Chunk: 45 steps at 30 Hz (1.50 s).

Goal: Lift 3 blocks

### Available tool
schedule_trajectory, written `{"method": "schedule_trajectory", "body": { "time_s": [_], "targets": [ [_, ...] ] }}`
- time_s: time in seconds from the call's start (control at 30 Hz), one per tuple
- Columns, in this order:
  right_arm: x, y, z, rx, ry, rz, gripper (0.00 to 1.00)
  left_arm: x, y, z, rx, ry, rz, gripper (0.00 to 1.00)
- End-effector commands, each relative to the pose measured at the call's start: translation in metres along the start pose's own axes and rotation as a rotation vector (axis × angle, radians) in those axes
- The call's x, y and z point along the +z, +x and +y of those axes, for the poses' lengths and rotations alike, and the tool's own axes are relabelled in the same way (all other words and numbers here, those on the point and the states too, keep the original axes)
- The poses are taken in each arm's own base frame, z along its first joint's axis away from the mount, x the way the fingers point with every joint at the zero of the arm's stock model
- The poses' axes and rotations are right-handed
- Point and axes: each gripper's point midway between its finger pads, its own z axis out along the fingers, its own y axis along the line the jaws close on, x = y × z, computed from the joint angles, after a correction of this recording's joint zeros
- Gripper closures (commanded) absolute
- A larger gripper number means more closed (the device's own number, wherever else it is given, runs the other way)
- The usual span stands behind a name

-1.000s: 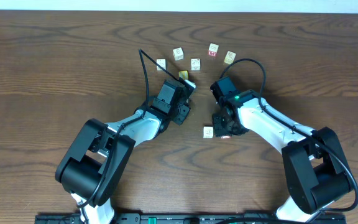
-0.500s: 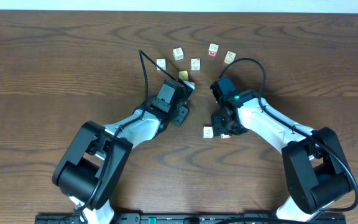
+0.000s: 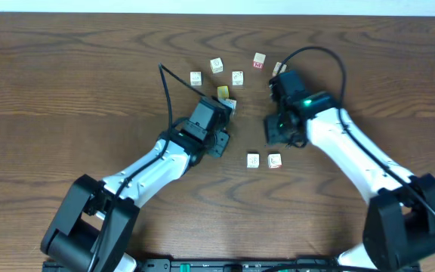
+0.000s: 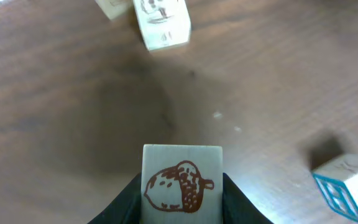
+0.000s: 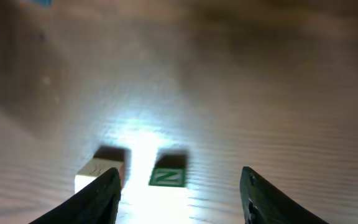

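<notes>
Comparing with one second earlier, over the table (image 3: 66,75) the right arm (image 3: 353,155) is standing farther toward 12 o'clock and the left arm (image 3: 149,162) is reaching out longer. The white block (image 3: 253,160) and the red-trimmed block (image 3: 275,161) are now lying uncovered, side by side, at 6 o'clock of the right gripper (image 3: 280,134). Loose cubes (image 3: 216,66) are sitting in an arc at 12 o'clock, one partly hidden by the right arm; the yellow cube (image 3: 223,92) is sitting just beside the left gripper (image 3: 225,108). The right gripper is standing spread and empty. The left gripper is clamping the acorn block (image 4: 182,183) between narrow-set fingers.
</notes>
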Motion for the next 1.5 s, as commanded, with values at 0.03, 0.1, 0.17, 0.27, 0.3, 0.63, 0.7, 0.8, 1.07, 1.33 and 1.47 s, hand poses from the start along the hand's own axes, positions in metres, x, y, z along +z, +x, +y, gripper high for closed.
{"method": "schedule_trajectory", "body": {
  "time_s": [0.03,0.1,0.17,0.27,0.3,0.63,0.7,0.8,1.07,1.33,1.47],
  "targets": [
    [-0.013,-0.008,-0.035,0.037,0.033,-0.008,0.46,-0.005,0.011,-0.007,-0.154,-0.058,0.032,0.93],
    [-0.013,-0.005,-0.044,0.030,0.025,0.016,0.53,-0.004,0.015,-0.015,-0.176,-0.050,0.038,0.93],
    [-0.013,-0.003,-0.055,0.042,0.027,0.030,0.56,-0.004,0.017,-0.023,-0.209,-0.039,0.039,0.93],
    [-0.013,-0.004,-0.059,0.072,-0.004,0.032,0.57,-0.004,0.019,-0.036,-0.264,-0.024,0.041,0.93],
    [-0.012,-0.004,-0.061,0.074,-0.004,0.034,0.57,-0.004,0.020,-0.039,-0.285,-0.021,0.043,0.93],
    [0.008,0.024,-0.059,0.064,-0.001,0.101,0.58,0.000,0.050,-0.046,-0.374,-0.044,0.099,0.93],
    [0.015,0.032,-0.061,0.065,0.001,0.116,0.58,0.000,0.056,-0.052,-0.354,-0.041,0.110,0.93],
    [0.022,0.041,-0.062,0.065,0.004,0.131,0.58,0.000,0.061,-0.057,-0.344,-0.059,0.104,0.93],
    [0.033,0.056,-0.059,0.066,-0.015,0.158,0.58,0.000,0.060,-0.073,-0.318,-0.033,0.087,0.93],
    [0.034,0.056,-0.058,0.066,-0.019,0.156,0.60,0.002,0.049,-0.071,-0.327,-0.045,0.031,0.92],
    [0.034,0.055,-0.058,0.066,-0.019,0.155,0.60,0.006,0.043,-0.074,-0.332,-0.032,0.009,0.92]
  ]
}}
